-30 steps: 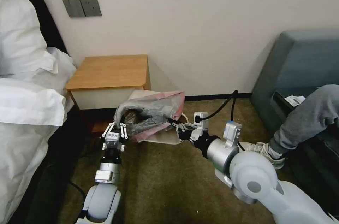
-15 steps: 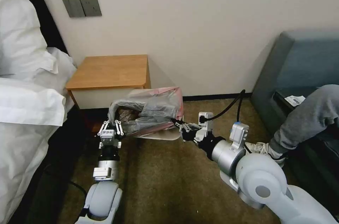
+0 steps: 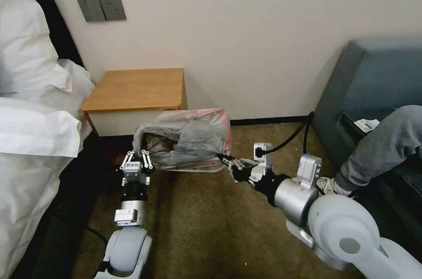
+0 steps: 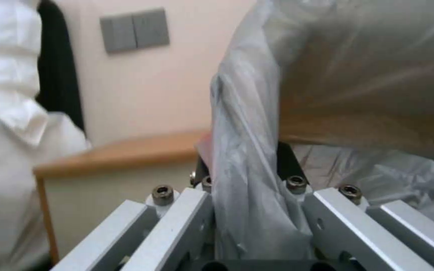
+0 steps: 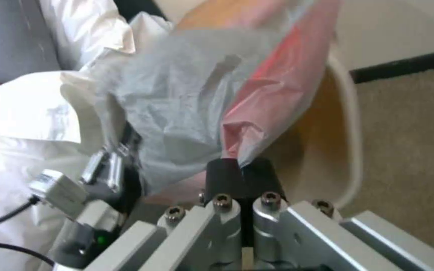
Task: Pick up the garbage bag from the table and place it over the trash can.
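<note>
The brown carpeted floor (image 3: 206,226) carries the wooden bedside cabinet (image 3: 136,89), which stands against the wall beside the bed (image 3: 30,138). The cabinet's orange-brown surface is bare. Just beside the cabinet, the pale trash can (image 3: 206,168) stands on the carpet. A dark sofa (image 3: 373,89) also rests on the carpet, well apart from the cabinet.

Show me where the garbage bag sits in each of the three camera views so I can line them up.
Head view: garbage bag at centre, stretched between left claw and right claw, over the trash can.
Left wrist view: the bag fills the right side, one fold running down into the claw.
Right wrist view: grey and pink film at centre, its edge pinched in the claw.
Shared landmark: the table, orange-brown behind the bag.
</note>
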### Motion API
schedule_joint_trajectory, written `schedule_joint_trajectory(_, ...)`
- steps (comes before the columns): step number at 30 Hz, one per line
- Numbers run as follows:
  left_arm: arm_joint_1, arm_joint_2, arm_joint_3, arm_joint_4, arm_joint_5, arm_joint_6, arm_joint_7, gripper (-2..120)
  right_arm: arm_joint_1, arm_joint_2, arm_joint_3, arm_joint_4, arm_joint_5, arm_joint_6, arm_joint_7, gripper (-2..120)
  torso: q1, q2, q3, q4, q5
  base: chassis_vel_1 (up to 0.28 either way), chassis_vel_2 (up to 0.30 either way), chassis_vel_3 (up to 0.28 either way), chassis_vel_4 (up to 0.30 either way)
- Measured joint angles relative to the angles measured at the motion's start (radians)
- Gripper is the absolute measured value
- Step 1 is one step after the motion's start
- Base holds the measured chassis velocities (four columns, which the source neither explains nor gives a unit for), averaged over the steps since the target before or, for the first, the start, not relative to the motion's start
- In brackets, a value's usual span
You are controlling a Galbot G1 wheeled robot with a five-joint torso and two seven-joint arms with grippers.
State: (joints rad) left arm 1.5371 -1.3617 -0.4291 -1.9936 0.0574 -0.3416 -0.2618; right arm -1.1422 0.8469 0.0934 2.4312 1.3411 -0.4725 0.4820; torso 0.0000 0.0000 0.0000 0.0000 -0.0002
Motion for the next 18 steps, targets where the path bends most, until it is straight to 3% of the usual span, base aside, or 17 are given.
schedule_joint_trajectory(18, 0.053, -0.004, -0.002, -0.048, 0.001, 0.006, -0.013, 6, -0.102, -0.001, 0.058, 0.046, 0.002, -0.014, 0.0, 0, 0.0, 0.0, 0.0, -0.0001, 0.0001, 0.0, 0.0, 0.0, 0.0)
